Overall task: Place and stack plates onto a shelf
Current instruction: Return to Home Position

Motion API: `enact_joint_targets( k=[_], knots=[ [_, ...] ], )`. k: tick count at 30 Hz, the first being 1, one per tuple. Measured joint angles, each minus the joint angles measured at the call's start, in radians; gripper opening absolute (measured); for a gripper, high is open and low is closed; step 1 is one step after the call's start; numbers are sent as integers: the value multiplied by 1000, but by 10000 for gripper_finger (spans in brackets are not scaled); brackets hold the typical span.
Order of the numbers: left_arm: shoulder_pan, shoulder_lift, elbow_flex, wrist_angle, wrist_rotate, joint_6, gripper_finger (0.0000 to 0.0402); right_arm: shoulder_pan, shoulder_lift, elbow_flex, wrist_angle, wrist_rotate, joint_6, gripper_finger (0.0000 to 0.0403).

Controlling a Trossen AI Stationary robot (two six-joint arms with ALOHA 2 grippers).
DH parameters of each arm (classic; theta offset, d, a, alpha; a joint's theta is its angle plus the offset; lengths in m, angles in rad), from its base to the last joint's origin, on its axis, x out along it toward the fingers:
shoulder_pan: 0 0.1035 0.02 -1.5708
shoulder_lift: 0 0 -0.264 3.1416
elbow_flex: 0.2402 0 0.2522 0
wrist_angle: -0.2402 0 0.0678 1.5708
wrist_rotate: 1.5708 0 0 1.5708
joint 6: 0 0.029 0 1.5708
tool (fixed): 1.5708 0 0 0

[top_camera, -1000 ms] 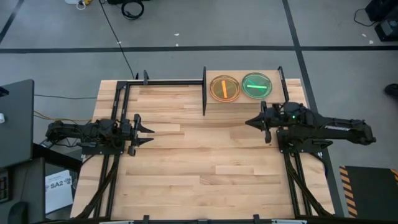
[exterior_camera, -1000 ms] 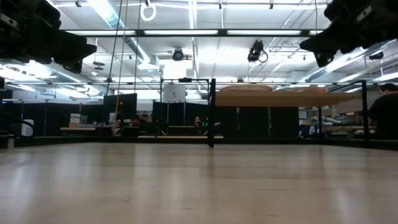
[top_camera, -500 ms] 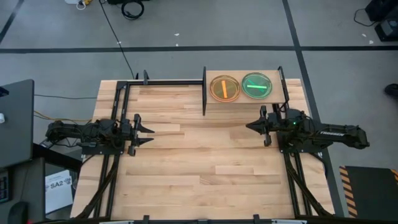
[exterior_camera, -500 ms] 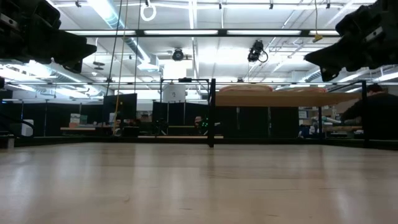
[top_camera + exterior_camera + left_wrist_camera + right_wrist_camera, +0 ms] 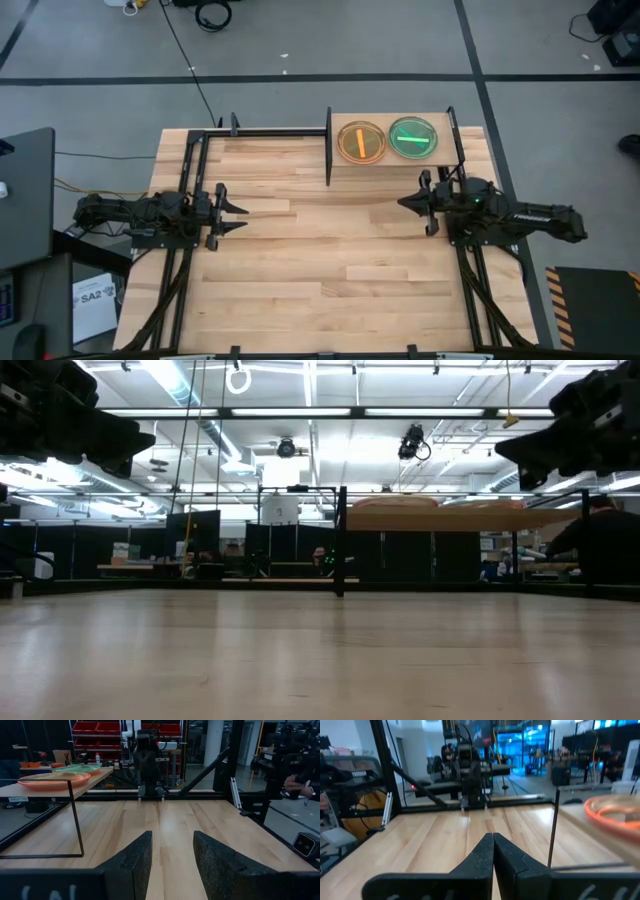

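On the shelf (image 5: 388, 159) at the table's far right rest two stacks of plates: one topped orange (image 5: 361, 141), one topped green (image 5: 413, 137). The left wrist view shows the orange (image 5: 54, 779) and green (image 5: 75, 769) stacks, the right wrist view an orange rim (image 5: 615, 815). My left gripper (image 5: 236, 211) hovers open over the table's left side. My right gripper (image 5: 404, 203) is shut and hovers just nearer than the shelf, below the green stack in the picture. In the low view the shelf (image 5: 450, 516) stands far off.
A bare black metal frame (image 5: 260, 131) runs along the far edge to the left of the shelf. The wooden tabletop (image 5: 330, 260) spreads between the two arms. A person sits beyond the table at the right (image 5: 600, 530).
My right arm has drawn back toward the table's right edge, and its gripper has sunk a little and shifted slightly toward the near edge, still shut. The plates and the left arm have kept still.
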Motion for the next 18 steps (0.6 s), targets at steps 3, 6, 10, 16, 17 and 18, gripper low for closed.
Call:
enact_joint_targets(
  k=[3,6,10,16,17,18],
  knots=[
    [0,0,0,0,0,0,151,0,-40,0,7,3,-2,14],
    [0,0,0,0,0,0,151,0,-62,1,19,6,-3,14],
    [0,0,0,-8,0,0,151,-1,-62,1,12,9,-4,14],
    [0,0,2,-16,0,0,151,-1,-62,1,-4,9,4,14],
    [0,0,2,-16,1,1,151,-1,-62,1,-11,9,9,14],
    [0,0,2,-16,1,1,151,-1,-62,1,-25,9,16,14]
  ],
)
